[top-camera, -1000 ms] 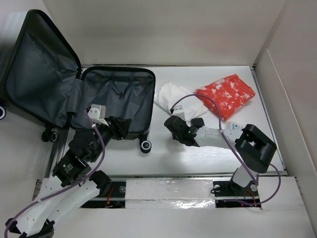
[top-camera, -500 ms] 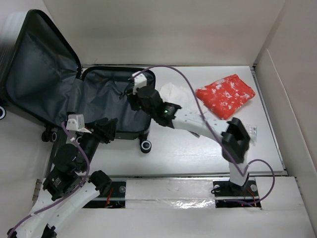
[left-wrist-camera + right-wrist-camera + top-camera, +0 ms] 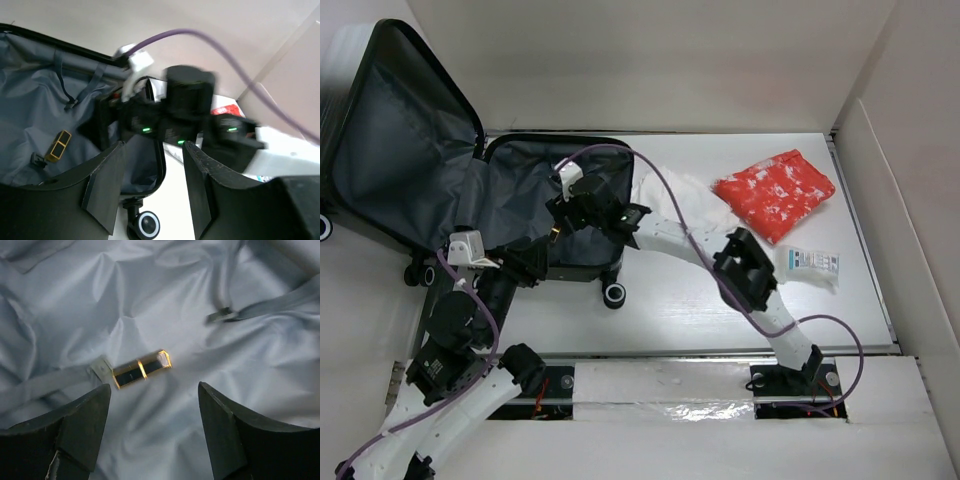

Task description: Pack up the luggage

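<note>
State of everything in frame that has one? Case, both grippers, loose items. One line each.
luggage: open, lid raised.
right gripper: jaws open, empty, over the lining inside the luggage.
left gripper: jaws open, empty, at the luggage's near edge.
gold-and-black item: lying on the lining, packed.
white cloth: crumpled on the table, unpacked.
red pouch: flat on the table, unpacked.
white packet: on the table, unpacked.
</note>
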{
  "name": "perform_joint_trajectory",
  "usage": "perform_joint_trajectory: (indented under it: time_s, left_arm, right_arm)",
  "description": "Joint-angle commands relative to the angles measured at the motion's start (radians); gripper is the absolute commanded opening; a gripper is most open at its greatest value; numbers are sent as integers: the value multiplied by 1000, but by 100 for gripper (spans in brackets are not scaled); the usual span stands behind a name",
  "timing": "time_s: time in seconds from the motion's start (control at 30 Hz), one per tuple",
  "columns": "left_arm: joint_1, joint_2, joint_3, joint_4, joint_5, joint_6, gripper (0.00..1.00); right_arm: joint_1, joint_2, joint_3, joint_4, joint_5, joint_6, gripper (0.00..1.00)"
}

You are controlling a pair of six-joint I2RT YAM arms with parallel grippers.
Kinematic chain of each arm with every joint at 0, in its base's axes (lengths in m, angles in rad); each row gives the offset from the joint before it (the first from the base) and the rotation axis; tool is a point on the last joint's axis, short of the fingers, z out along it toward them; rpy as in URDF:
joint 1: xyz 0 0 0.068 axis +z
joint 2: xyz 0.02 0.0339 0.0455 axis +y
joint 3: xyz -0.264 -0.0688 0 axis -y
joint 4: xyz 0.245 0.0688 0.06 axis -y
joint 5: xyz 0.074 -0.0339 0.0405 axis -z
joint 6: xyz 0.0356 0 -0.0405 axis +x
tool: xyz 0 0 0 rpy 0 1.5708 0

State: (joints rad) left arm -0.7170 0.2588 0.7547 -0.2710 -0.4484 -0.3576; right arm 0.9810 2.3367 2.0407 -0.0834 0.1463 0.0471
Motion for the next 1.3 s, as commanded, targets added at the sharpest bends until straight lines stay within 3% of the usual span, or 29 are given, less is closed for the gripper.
perform_joint_trajectory:
  time_s: [0.0, 0.1, 0.13, 0.2, 0.3, 0.33, 0.37, 0.4, 0.53, 0.57, 0.77, 1.13, 1.27]
  left_arm:
    - [4, 25, -3, 30, -12, -1, 46]
    - [4, 37, -3, 32, -7, 0, 46]
    - [4, 40, -3, 32, -7, 0, 46]
    - [4, 42, -5, 33, -4, 2, 46]
    - [4, 40, -9, 47, 17, 8, 46]
    - [4, 46, -12, 56, 22, 9, 46]
    - [4, 54, -12, 56, 23, 8, 46]
    - [4, 62, -12, 58, 25, 9, 46]
    - [4, 117, -5, 56, 56, 14, 45]
    - [4, 123, -3, 56, 56, 14, 45]
    - [4, 131, 0, 47, 53, 12, 45]
    - [4, 123, -5, 47, 40, 14, 46]
    - [4, 114, -5, 50, 34, 16, 46]
  right_arm:
    - [-16, -306, -104, 101, -24, -101, 75]
    - [-39, -584, -507, 265, 88, -96, 23]
    - [-56, -649, -610, 305, 110, -73, 1]
    - [-126, -759, -882, 295, 168, 26, 0]
    - [-237, -939, -1173, 203, 210, 139, 0]
    - [-257, -1014, -1229, 144, 223, 166, 5]
    - [-271, -1051, -1276, 113, 263, 187, 11]
    - [-290, -1086, -1350, 87, 278, 219, 28]
    - [-340, -1203, -1438, 17, 257, 229, 58]
    - [-350, -1208, -1442, 19, 199, 223, 60]
    - [-370, -1101, -1412, 25, 53, 172, 62]
    - [-389, -884, -1320, 62, 55, 105, 61]
    - [-377, -835, -1303, 59, -5, 111, 52]
